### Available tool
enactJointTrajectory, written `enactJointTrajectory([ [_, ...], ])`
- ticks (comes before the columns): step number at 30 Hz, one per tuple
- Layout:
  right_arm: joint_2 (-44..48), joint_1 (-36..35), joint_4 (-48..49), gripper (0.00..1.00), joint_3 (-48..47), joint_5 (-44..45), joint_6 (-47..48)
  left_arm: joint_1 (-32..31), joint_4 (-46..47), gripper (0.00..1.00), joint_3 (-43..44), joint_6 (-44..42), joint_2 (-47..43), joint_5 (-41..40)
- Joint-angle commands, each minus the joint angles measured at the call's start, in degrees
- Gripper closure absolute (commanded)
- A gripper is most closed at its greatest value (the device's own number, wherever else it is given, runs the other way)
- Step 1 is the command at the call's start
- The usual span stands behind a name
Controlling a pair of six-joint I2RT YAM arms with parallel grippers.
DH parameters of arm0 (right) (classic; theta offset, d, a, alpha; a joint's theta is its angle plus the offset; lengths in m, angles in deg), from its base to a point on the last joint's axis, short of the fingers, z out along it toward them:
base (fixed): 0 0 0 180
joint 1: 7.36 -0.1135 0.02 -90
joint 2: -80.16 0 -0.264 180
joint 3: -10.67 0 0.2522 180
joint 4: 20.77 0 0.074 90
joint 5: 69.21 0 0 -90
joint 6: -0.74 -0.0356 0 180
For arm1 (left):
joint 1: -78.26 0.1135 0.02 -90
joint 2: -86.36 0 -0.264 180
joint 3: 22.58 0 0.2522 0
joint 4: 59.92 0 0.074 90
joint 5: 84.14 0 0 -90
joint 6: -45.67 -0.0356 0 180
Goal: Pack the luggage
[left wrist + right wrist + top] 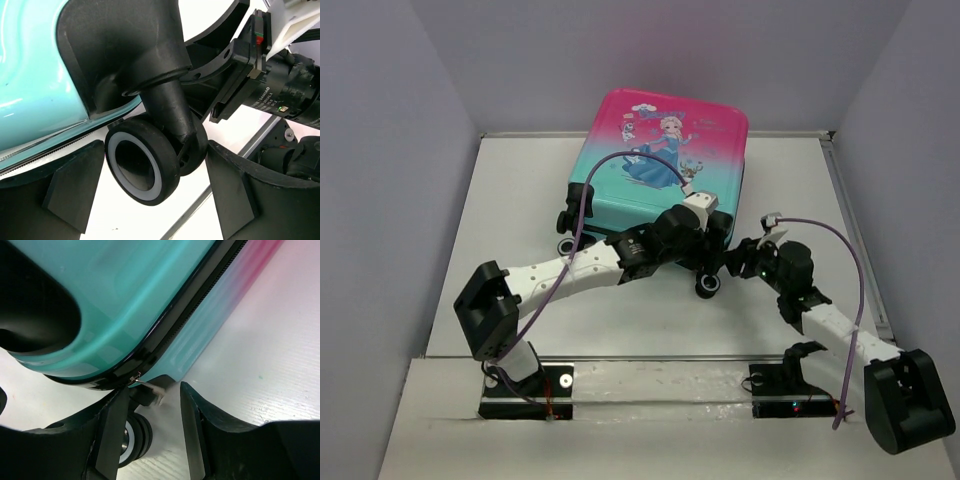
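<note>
Luggage (665, 150) lies flat and shut, princess side up, toward 12 o'clock on the white bench (520, 200), with both arms working at its 5 o'clock corner. The left hand (150, 190) is spread wide, its dark fingers either side of a caster wheel (142, 167) and holding nothing. The right hand (152, 425) is also parted and empty, with the small metal zipper pull (150, 387) hanging just between its fingers.

The step in hand looks like zip work at that corner. Whether this is to open the case for packing or to finish closing it cannot be told.

The next move likely calls for a fine pinch on the thin, loose tab, then a pull along the curved track while the other hand braces the shell.

The shell is glossy hard plastic, fading from pink to teal, with rounded corners and black toothed zip trim. The wheel is matte black rubber with a pale rim on a swivel stem, and it may roll under pressure.
</note>
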Motion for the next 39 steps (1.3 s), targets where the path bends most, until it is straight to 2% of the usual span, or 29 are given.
enactJointTrajectory([
  [1, -3.9, -0.3, 6.5, 0.5, -3.5, -2.1, 2.4, -0.2, 0.5, 0.12, 3.8, -0.9, -0.1, -0.8],
  [3, -6.4, -0.3, 6.6, 0.59, -5.0, -4.3, 3.4, -0.3, 0.7, 0.15, 4.3, -0.8, 1.0, -0.6],
  [9, -10.8, -0.3, 10.1, 0.58, -5.0, -5.0, 4.7, -0.2, 2.8, 0.32, 4.6, -0.5, 2.3, -0.6],
  [11, -10.7, -0.3, 11.8, 0.59, -4.6, -5.6, 4.3, -0.3, 4.0, 0.42, 4.3, -0.4, 1.9, -0.7],
  [13, -11.3, -0.3, 13.1, 0.63, -4.4, -5.8, 3.5, -0.3, 4.7, 0.51, 4.2, -0.4, 1.6, -0.6],
  [14, -12.3, -0.3, 14.5, 0.68, -4.3, -6.4, 3.1, -0.3, 5.5, 0.61, 4.2, -0.4, 1.0, -0.7],
  [16, -13.2, -0.3, 16.2, 0.74, -3.9, -7.2, 1.8, -0.3, 6.0, 0.73, 4.3, -0.3, 0.2, -0.9],
  [17, -13.6, -0.3, 19.4, 0.75, -3.5, -7.5, 1.3, -0.3, 7.3, 0.8, 4.4, -0.2, -0.6, -1.3],
  [19, -13.9, -0.3, 19.7, 0.77, -3.1, -6.0, 1.0, -0.2, 7.6, 0.87, 4.9, -0.2, -1.5, -1.6],
  [20, -13.6, -0.3, 19.3, 0.86, -3.3, -5.3, 1.0, -0.3, 7.8, 0.89, 5.0, -0.3, -2.3, -2.0],
  [23, -13.4, -0.3, 19.6, 0.92, -3.3, -5.1, 0.4, -0.3, 7.8, 0.92, 5.3, -0.4, -3.4, -2.5],
  [29, -10.6, -0.3, 21.6, 0.93, -0.2, -4.9, -3.3, -0.3, 7.8, 0.94, 8.3, -2.1, -3.8, -4.4],
  [36, 1.4, -10.6, 10.1, 0.93, 1.9, 3.4, -4.0, 1.7, 7.4, 0.94, 14.4, -3.2, 0.5, -3.4],
  [37, 2.5, -15.0, 8.8, 0.93, 1.6, 6.6, -4.0, 2.6, 7.4, 0.94, 16.2, -2.8, 1.2, -1.8],
  [39, 2.5, -19.4, 7.7, 0.93, 1.4, 10.0, -4.3, 3.2, 7.2, 0.94, 18.5, -2.5, 3.3, -0.9],
])
